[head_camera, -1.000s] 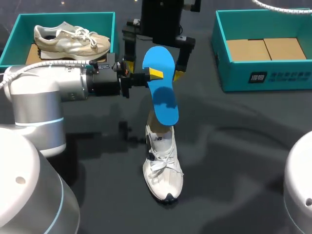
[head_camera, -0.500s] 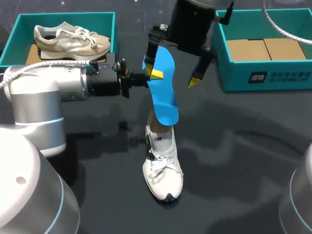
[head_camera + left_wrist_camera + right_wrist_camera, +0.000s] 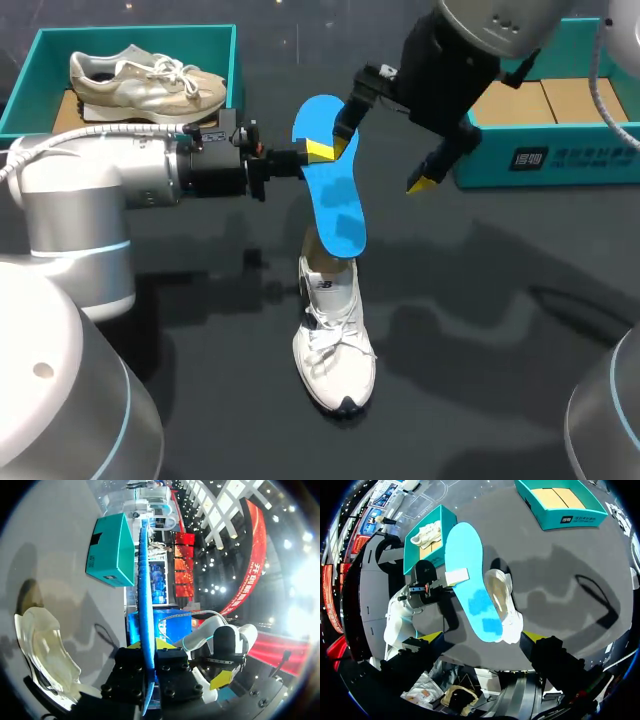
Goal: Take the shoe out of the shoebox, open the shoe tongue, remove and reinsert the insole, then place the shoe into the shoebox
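White shoe (image 3: 335, 345) is out of its box, standing on the dark table (image 3: 500, 300) near the middle, toe toward the robot, laces loose. So step 1 looks done. The blue insole (image 3: 330, 185) is out of the shoe and up in the air, held on edge by the left gripper (image 3: 318, 151), which is clamped on it nearer its top end. From the left wrist the insole runs as a thin blue line straight out between the fingers. Its lower end hangs well above the shoe. Tongue looks pulled fwd enough to leave the mouth open, but it's hard to be sure from above. Right gripper (image 3: 381, 157) is spread wide w/ nothing in it, up above the table beside the insole's top end, toward the right box (image 3: 480, 150). That teal box has only a cardboard floor showing. Left box (image 3: 30, 80) at the far left has a second shoe (image 3: 145, 80) lying in it. My read: removal done, roughly halfway thru. Left to do: feed the insole back in and seat it flat, then lift the shoe into a box. Which box, I can't say; the right one has room.
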Robot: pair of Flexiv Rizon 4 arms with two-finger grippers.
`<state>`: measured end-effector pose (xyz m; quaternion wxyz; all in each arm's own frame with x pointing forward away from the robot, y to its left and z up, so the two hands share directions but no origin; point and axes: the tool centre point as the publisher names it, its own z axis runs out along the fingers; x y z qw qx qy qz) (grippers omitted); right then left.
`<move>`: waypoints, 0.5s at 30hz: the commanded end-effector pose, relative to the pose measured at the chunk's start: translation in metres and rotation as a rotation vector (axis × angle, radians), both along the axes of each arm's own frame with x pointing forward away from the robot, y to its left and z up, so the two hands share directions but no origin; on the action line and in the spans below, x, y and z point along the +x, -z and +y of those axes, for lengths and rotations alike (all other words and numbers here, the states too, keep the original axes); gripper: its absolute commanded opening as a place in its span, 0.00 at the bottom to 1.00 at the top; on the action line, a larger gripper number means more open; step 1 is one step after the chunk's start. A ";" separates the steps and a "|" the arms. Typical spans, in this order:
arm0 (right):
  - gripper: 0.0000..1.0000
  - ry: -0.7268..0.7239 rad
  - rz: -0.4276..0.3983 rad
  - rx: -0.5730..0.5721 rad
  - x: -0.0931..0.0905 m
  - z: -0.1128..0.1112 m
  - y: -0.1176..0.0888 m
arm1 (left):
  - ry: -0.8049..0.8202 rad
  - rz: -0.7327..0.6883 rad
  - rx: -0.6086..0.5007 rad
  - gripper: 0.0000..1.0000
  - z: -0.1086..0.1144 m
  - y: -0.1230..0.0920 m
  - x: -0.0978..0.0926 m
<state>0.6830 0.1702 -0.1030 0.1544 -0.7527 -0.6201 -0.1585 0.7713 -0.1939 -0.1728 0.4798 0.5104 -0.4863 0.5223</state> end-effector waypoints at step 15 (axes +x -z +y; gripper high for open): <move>1.00 0.019 -0.145 0.676 0.000 -0.017 0.031 | -0.001 -0.001 0.001 0.00 -0.001 0.000 0.000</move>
